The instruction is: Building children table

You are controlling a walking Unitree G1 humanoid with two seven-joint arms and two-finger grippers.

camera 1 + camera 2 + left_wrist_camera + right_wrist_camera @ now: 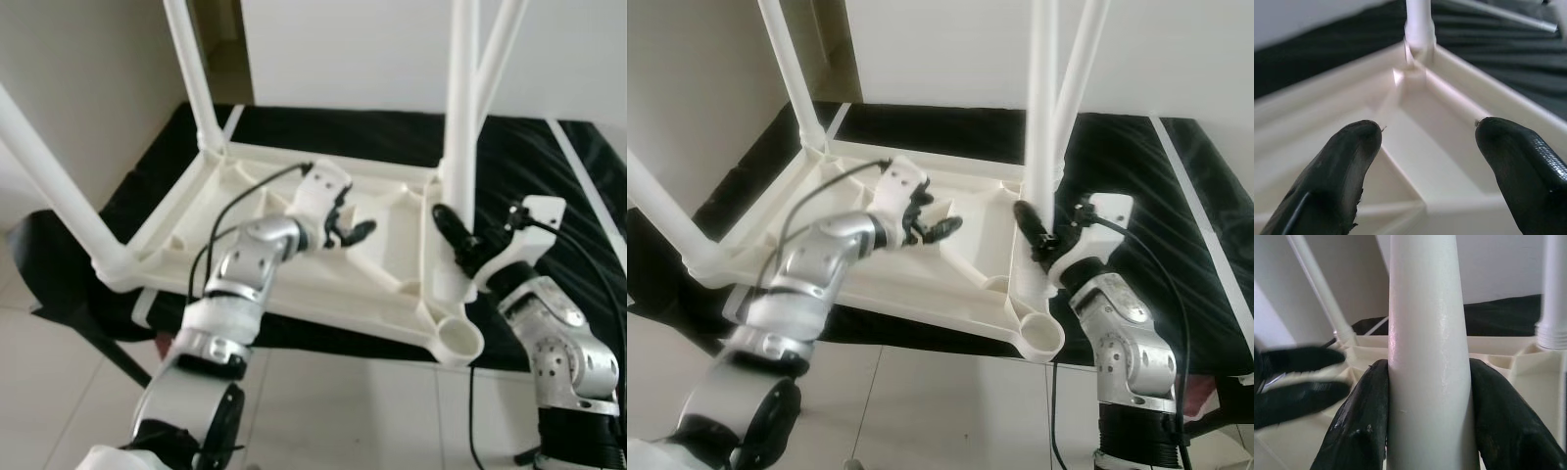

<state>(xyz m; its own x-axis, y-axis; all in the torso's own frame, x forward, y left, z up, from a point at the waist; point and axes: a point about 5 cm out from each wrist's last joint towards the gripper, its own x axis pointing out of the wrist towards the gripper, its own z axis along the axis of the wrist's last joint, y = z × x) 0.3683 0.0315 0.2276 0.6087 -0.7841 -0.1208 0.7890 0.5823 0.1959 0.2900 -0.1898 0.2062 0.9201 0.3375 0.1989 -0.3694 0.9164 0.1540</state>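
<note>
Head views, room: a white wall behind, pale floor tiles in front, and a low worktop covered by a black cloth.
Head views, table: the cream children's table top lies upside down on the cloth, its ribbed underside facing up. White legs stand in three corners: far left leg, near left leg leaning outward, far right leg. The near right corner socket is an open ring over the worktop's front edge.
Head views, left gripper: over the middle of the underside, fingers apart, holding nothing.
Head views, right gripper: at the right edge of the table top, fingers against the lower part of a fourth white leg that leans toward the far right leg.
Left wrist view: two black fingers spread wide above the cream ribs, pointing toward a corner where a white leg stands in its socket; black cloth beyond.
Right wrist view: both black fingers press the sides of a white leg, closed on it. The left gripper's fingers show blurred beside it, with other legs and the wall behind.
</note>
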